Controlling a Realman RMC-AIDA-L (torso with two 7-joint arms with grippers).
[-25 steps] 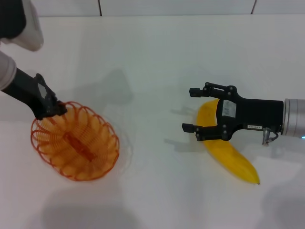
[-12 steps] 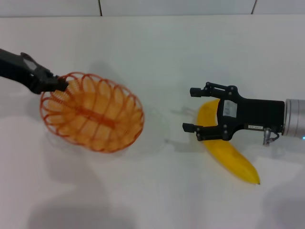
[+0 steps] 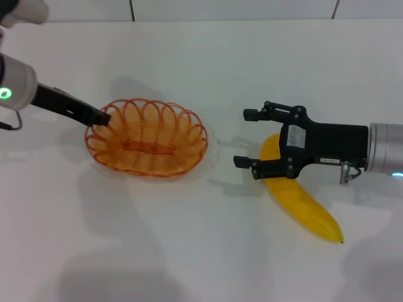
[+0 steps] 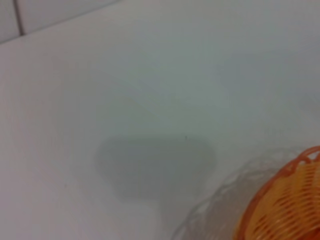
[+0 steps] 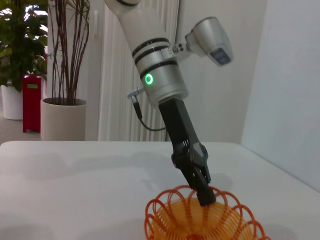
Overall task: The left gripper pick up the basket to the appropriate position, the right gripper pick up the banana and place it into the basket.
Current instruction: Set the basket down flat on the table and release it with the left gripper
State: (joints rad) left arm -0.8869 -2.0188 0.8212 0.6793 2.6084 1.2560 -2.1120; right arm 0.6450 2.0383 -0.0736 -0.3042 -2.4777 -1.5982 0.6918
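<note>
The orange wire basket (image 3: 148, 137) sits level, low over the white table left of centre. I cannot tell if it touches the table. My left gripper (image 3: 101, 117) is shut on its left rim. In the right wrist view the left gripper (image 5: 201, 184) pinches the basket's (image 5: 205, 222) rim from above. A part of the basket (image 4: 292, 205) shows in the left wrist view. The yellow banana (image 3: 303, 202) lies on the table at the right. My right gripper (image 3: 244, 138) is open over the banana's far end, fingers pointing toward the basket.
The white table (image 3: 201, 251) extends all around. A tiled wall edge (image 3: 189, 12) runs along the back. A gap of bare table separates the basket from the right gripper's fingertips.
My left gripper has swung the basket to the right toward the table's middle and levelled it. My right gripper has shifted slightly left, still open over the banana.
</note>
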